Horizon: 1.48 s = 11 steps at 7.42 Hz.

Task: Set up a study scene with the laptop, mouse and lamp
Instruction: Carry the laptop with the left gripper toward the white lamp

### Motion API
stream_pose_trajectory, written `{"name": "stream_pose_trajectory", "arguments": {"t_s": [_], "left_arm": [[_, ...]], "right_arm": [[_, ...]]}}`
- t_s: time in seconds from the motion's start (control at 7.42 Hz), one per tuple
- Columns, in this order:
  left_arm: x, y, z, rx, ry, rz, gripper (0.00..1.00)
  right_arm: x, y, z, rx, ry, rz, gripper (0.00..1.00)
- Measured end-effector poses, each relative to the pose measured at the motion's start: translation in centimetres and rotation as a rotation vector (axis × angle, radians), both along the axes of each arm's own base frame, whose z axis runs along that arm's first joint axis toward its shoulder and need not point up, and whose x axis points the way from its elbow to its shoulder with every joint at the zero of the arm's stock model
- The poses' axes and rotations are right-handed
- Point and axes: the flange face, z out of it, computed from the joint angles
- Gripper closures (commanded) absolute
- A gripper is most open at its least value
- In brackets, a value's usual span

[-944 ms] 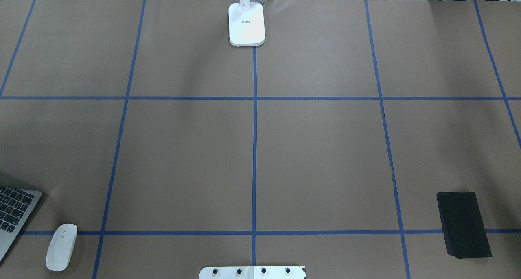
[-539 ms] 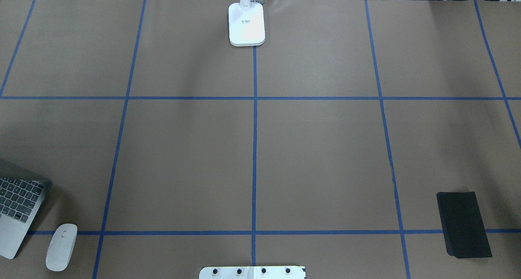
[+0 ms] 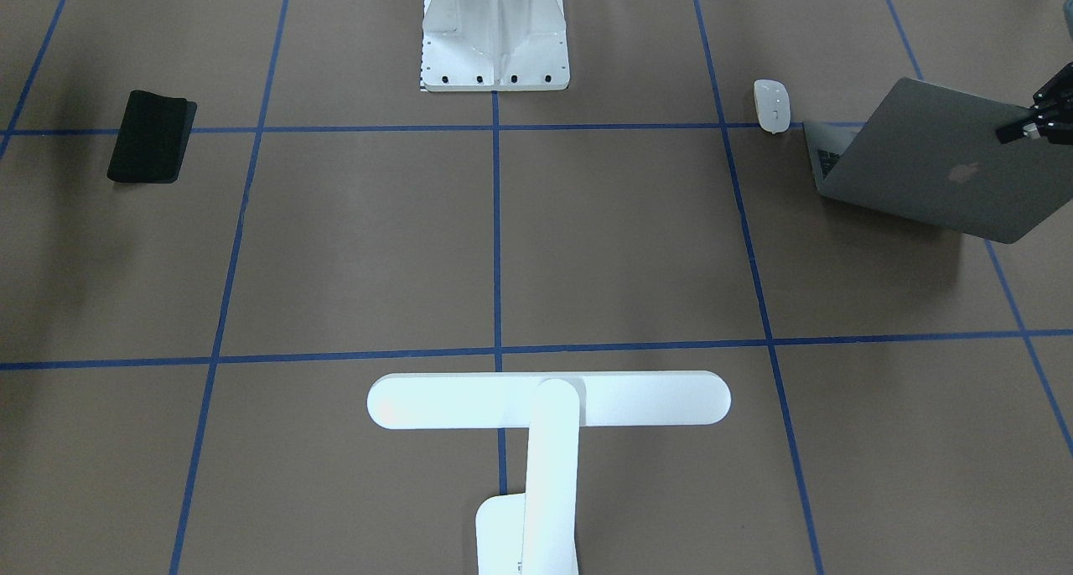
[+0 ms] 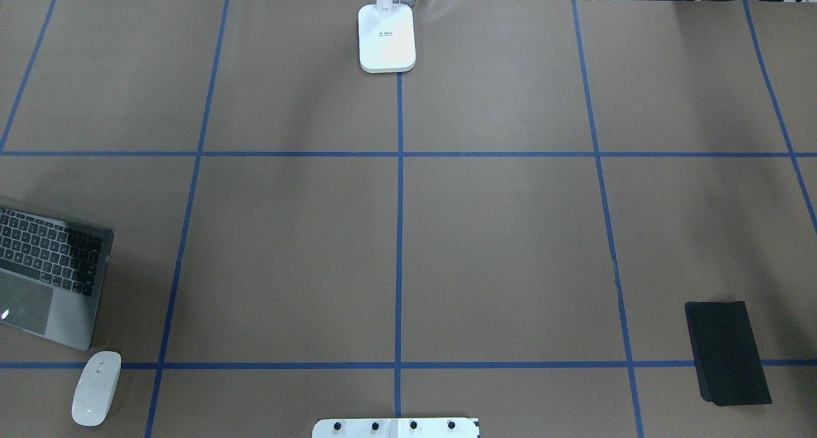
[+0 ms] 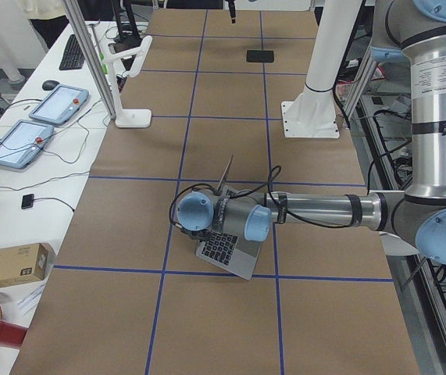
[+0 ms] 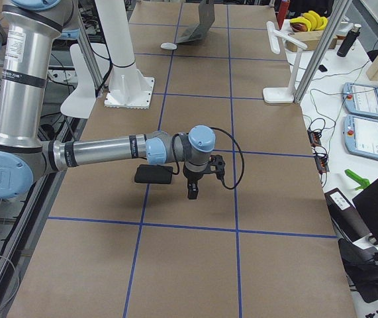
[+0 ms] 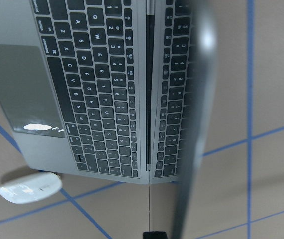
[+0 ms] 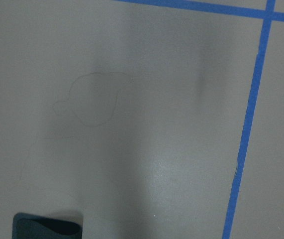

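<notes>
Brown paper crossed by blue tape covers the table (image 3: 352,248).

From the front camera you see the laptop (image 3: 930,164) open at the robot's left end. The left gripper (image 3: 1016,131) looks clamped on the top edge of its lid. The mouse (image 3: 772,106) lies just beside the laptop's corner. The lamp (image 3: 549,399) stands at the far middle edge, and a black mat (image 3: 151,137) lies well apart at the other end.

Overhead, the laptop sits partly out of frame, well short of the squares in front of the lamp.

Your left wrist camera shows the lid edge-on, with the keyboard to one side and the mouse at the lower left.

From the right-side camera, the right gripper (image 6: 193,191) hangs fingers-down just beside the mat. You can tell it is open.

I judge you are on the laptop step. Next, draw the laptop toward the middle, facing the robot. Keep its base flat, go easy on the hinge, and steer clear of the mouse.
</notes>
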Motion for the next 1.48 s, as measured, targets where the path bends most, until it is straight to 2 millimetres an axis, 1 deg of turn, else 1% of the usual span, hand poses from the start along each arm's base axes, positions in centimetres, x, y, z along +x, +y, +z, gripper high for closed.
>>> {"name": "stream_pose_trajectory", "arguments": {"t_s": [0.27,0.54,0.67,0.94,1.21,1.48], "left_arm": [[0.8,-4.1,-5.0,-0.011,0.000,0.000,1.00],[3.2,-7.8,-10.4,-0.025,0.002,0.028,1.00],[4.9,-9.6,-13.3,-0.041,0.002,0.050,1.00],[9.4,-12.3,-18.8,-0.074,-0.010,0.100,1.00],[13.5,-14.5,-23.9,-0.087,-0.052,0.110,1.00],[17.8,-16.3,-29.1,-0.094,-0.099,0.103,1.00]], "right_arm": [[0.1,0.2,0.1,0.001,0.005,-0.002,0.00],[0.3,0.9,0.4,-0.006,0.006,-0.003,0.00],[0.4,1.1,0.5,-0.008,0.006,-0.004,0.00],[0.4,1.3,0.8,-0.020,0.009,-0.003,0.00],[0.7,2.0,1.7,-0.038,0.022,-0.004,0.00],[0.9,2.7,2.3,-0.049,0.030,-0.005,0.00]]}}
